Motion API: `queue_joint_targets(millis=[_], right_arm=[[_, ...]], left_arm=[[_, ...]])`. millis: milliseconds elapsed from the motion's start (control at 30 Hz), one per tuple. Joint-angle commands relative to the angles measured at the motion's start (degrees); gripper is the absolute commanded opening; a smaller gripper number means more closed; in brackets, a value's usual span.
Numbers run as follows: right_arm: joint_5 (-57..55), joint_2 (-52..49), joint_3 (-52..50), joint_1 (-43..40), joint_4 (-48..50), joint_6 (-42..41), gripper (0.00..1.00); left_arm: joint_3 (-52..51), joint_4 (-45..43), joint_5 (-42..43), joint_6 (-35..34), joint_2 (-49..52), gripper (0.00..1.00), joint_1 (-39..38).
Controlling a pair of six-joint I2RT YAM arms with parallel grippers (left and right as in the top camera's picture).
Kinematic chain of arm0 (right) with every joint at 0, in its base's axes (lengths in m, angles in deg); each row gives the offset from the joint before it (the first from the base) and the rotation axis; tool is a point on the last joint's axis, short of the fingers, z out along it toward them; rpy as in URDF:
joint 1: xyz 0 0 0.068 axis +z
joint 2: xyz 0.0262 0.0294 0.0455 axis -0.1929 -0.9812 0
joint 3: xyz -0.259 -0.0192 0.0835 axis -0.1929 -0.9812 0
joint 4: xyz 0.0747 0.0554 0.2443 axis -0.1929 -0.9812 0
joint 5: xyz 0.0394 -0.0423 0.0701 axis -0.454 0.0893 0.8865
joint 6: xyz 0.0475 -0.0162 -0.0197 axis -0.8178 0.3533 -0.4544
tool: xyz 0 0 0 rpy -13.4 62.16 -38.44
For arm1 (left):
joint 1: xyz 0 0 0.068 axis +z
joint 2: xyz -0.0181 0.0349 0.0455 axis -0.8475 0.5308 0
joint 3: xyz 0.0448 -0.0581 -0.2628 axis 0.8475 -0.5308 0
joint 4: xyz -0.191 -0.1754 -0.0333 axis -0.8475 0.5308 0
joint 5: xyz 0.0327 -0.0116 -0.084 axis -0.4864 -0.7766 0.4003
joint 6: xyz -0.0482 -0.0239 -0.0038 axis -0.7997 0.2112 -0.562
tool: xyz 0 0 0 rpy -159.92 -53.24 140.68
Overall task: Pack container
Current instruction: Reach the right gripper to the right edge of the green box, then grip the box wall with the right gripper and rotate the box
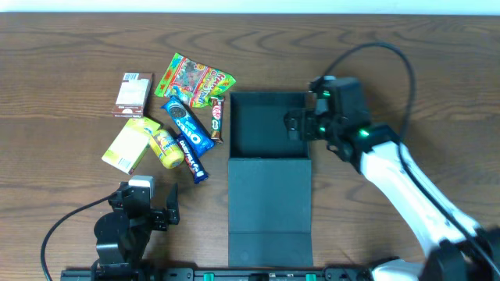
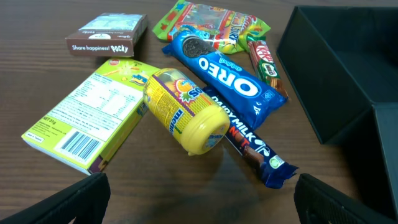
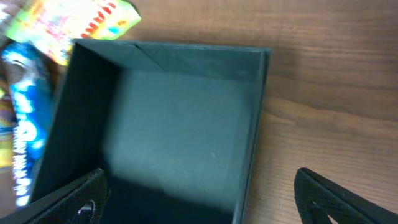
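Observation:
The dark teal container (image 1: 268,125) stands open at the table's middle, its flap lid (image 1: 269,207) lying flat toward the front; it looks empty in the right wrist view (image 3: 180,130). My right gripper (image 1: 295,125) is open and empty, straddling the box's right wall (image 3: 199,199). Snacks lie left of the box: an Oreo pack (image 2: 227,74), a Dairy Milk bar (image 2: 249,146), a KitKat (image 2: 264,62), a yellow tub (image 2: 186,112), a yellow-green box (image 2: 87,121), a Pocky box (image 2: 109,34) and a gummy bag (image 2: 208,18). My left gripper (image 2: 200,202) is open and empty, in front of them.
The box's left wall (image 2: 329,81) rises right of the snack pile. The right arm (image 1: 398,179) stretches across the right side of the table. The left arm's base (image 1: 129,226) sits at the front left edge.

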Motion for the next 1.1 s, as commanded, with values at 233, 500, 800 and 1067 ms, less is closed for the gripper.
queue_joint_targets(millis=[233, 500, 800, 1067], right_arm=[[-9.68, -14.71, 3.48, 1.09, 2.49, 3.17, 0.9], [-10.08, -16.92, 3.5, -0.87, 3.82, 3.48, 0.22], [-10.03, -15.37, 3.54, -10.43, -0.39, 3.45, 0.05], [-10.01, -13.05, 3.98, -16.63, 0.2, -3.58, 0.01]], left_arm=[[-0.76, -0.11, 0.02, -0.44, -0.33, 0.96, 0.31], [-0.76, -0.11, 0.02, -0.44, -0.33, 0.96, 0.31], [-0.76, -0.11, 0.02, -0.44, -0.33, 0.96, 0.31], [-0.76, -0.11, 0.02, -0.44, -0.33, 0.96, 0.31]])
